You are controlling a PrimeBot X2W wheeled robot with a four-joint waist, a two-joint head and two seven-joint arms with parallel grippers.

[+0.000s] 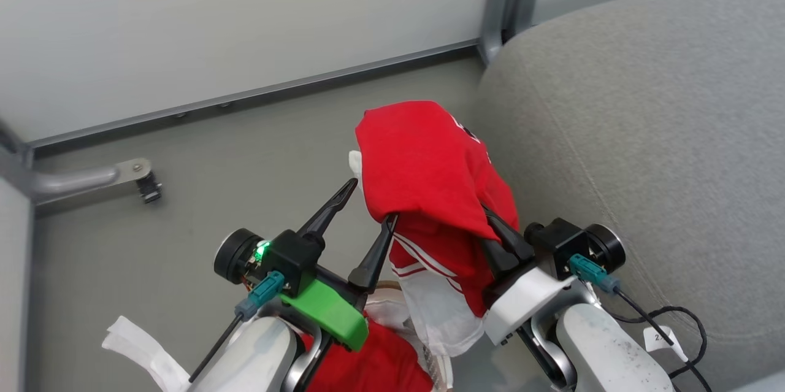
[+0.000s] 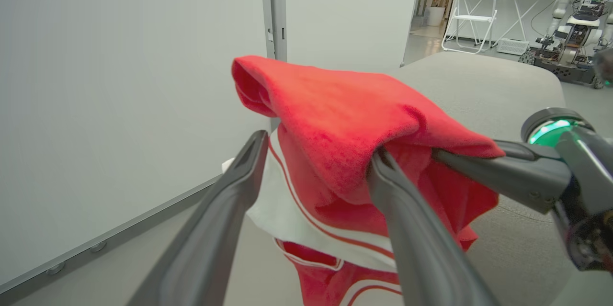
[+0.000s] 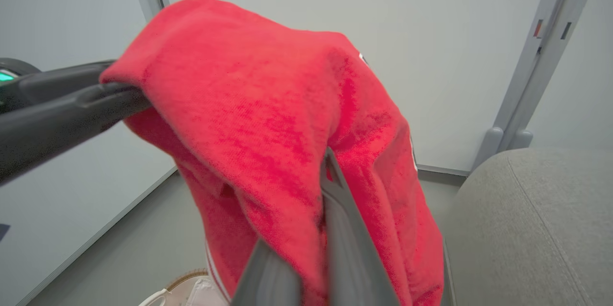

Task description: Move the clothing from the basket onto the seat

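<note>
Right gripper (image 1: 489, 223) tips are buried in the clothing (image 1: 429, 159), apparently pinching it aloft beside the seat (image 1: 644, 134), while the left gripper (image 1: 372, 202) gapes wide, one finger under the fabric, basket (image 3: 177, 281) mostly cut off.

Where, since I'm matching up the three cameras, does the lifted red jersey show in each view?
Head view: red jersey at centre, held up left of the grey seat.
Left wrist view: red jersey centre to right, grey seat behind it at right.
Right wrist view: red jersey at centre, top to bottom, grey seat lower right.
Shared landmark: the grey seat.
</note>
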